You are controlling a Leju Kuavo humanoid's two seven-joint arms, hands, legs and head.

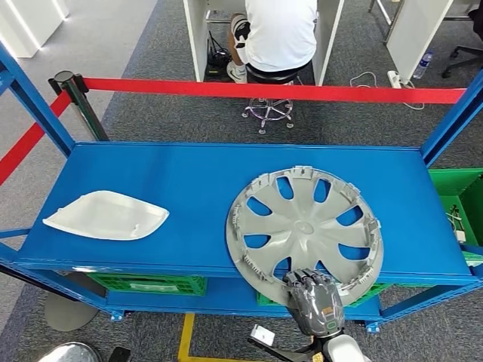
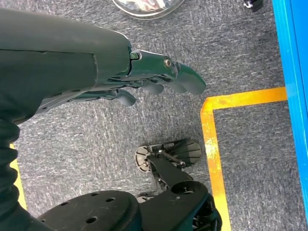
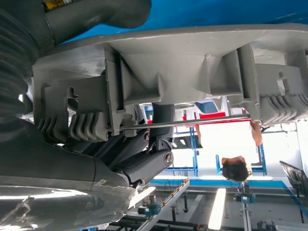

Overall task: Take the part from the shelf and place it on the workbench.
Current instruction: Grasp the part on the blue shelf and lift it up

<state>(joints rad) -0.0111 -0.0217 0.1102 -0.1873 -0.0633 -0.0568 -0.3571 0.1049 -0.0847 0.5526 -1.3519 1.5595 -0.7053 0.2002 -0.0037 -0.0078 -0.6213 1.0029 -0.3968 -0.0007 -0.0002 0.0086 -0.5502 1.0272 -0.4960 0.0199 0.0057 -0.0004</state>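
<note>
**Hubcap gripped at the shelf's front edge**

Now the grey hubcap (image 1: 305,226) is seen lying on the blue shelf (image 1: 188,181), its near rim jutting just past the shelf's front lip. That rim is gripped by the right hand (image 1: 312,299), fingers curled over its top; in the right wrist view the dark fingers (image 3: 147,161) are wrapped against the ribbed upper side of the rim (image 3: 174,77). The left hand (image 2: 160,79) is held low over the grey carpet, its fingers nearly straight and close together, nothing in them.

Well apart to the left on the same shelf, a white moulded part (image 1: 107,216) is laid flat, with a broad stretch of bare blue between the two. Open carpet is seen behind the shelf, bounded by a red barrier belt (image 1: 273,91) and its post (image 1: 80,102). A seated person (image 1: 279,34) is turned away at a white desk beyond. Green crates (image 1: 149,283) are stowed under the shelf, and yellow floor tape (image 2: 211,139) is marked beside its blue edge. A small green marking on the back of the right hand cannot be read.
</note>
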